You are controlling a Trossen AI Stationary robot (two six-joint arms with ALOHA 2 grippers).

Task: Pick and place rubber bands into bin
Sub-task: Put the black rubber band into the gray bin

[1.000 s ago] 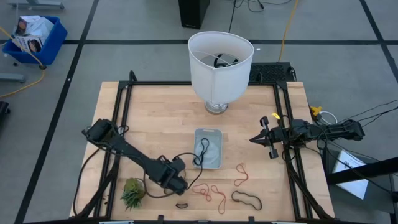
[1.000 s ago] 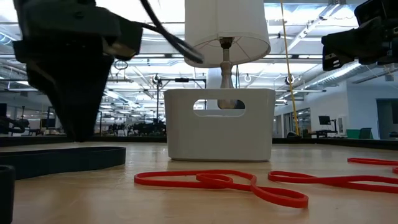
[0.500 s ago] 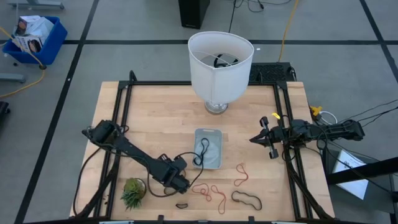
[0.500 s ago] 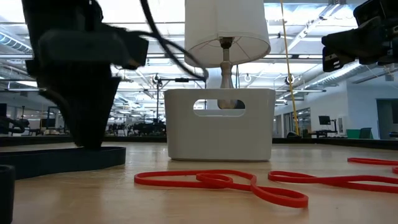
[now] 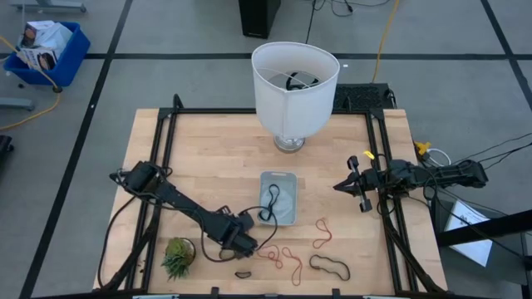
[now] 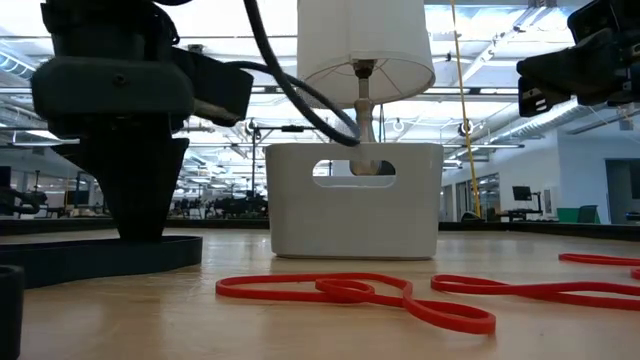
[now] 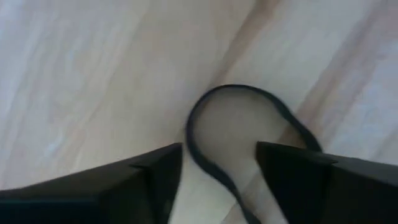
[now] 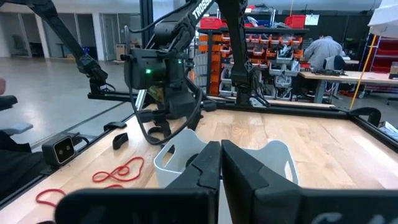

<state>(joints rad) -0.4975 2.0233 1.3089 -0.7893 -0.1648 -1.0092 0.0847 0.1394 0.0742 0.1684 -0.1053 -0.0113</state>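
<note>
My left gripper (image 5: 246, 247) is open, low over the table's near middle. In the left wrist view its fingers (image 7: 155, 177) stand on either side of a black rubber band's rounded end (image 7: 233, 87), which lies flat on the wood; I cannot tell whether they touch it. The black band (image 5: 243, 274) lies near the front edge and shows in the low view (image 6: 110, 255). The pale bin (image 5: 278, 175) stands mid-table with a dark band (image 5: 269, 201) inside it. Red bands (image 5: 280, 256) and a dark band (image 5: 330, 266) lie to the right. My right gripper (image 5: 342, 185) is shut and waits at the right.
A lamp with a tall white shade (image 5: 295, 79) stands at the far middle. A small green plant (image 5: 177, 256) sits at the near left, close to my left arm. Another red band (image 5: 322, 232) lies right of the bin. Black frame rails (image 5: 166, 158) run along both sides.
My left gripper has gone down a little over the black band. The bands and the bin have stayed where they were.
</note>
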